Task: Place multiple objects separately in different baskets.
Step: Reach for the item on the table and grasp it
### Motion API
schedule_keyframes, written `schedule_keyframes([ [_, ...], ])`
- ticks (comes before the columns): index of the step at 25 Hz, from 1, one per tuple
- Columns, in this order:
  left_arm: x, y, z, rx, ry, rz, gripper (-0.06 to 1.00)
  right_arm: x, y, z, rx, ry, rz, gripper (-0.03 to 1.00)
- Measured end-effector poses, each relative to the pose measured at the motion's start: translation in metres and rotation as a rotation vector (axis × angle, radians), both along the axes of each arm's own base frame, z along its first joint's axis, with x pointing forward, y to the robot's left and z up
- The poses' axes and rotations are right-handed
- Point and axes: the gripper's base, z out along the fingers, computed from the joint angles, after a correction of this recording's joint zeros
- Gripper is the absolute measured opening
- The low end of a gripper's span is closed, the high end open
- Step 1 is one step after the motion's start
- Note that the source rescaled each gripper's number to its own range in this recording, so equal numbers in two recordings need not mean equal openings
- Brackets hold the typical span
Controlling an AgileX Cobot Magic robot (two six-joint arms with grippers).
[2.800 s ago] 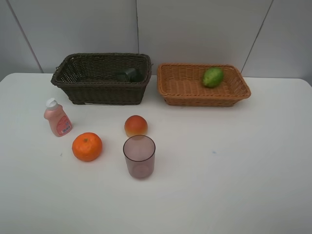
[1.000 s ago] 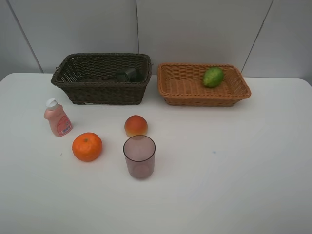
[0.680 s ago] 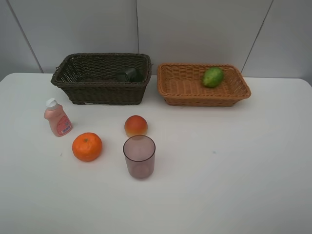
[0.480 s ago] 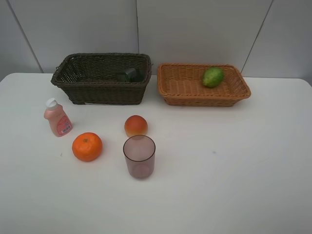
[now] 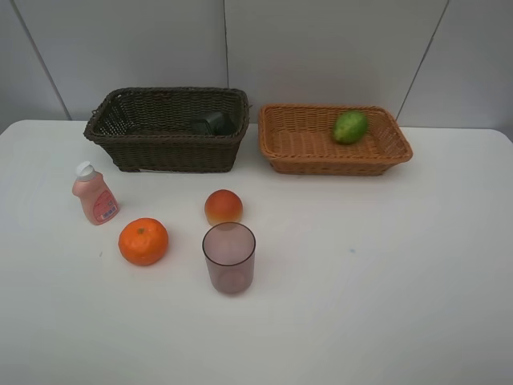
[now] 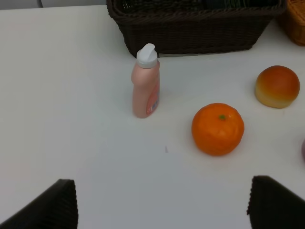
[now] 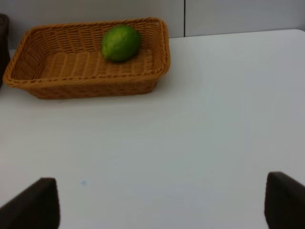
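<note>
- In the dark basket (image 5: 120,138) we see a grey bottle (image 5: 212,123); in the tan basket (image 5: 292,143), a green fruit (image 5: 350,127).
- Pink bottle (image 5: 94,194), orange (image 5: 143,241), peach (image 5: 224,207) and cup (image 5: 229,258) stand on the table (image 5: 385,281).
- Left gripper (image 6: 164,205), right gripper (image 7: 162,202): jaws wide.

A dark brown basket (image 5: 176,152) and an orange-tan basket (image 5: 337,166), both woven.

High view spans table (image 5: 385,305), left wrist faces dark basket (image 6: 190,36), right wrist tan basket (image 7: 86,88)
</note>
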Motion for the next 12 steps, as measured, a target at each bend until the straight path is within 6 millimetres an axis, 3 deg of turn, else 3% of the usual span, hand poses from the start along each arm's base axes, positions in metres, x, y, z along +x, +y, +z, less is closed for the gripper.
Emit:
schedule_keyframes([
  [12,0.0,0.0,0.0,0.0,0.0,0.0,0.93,0.0,0.0,0.0,0.0,0.0,0.0,1.0],
])
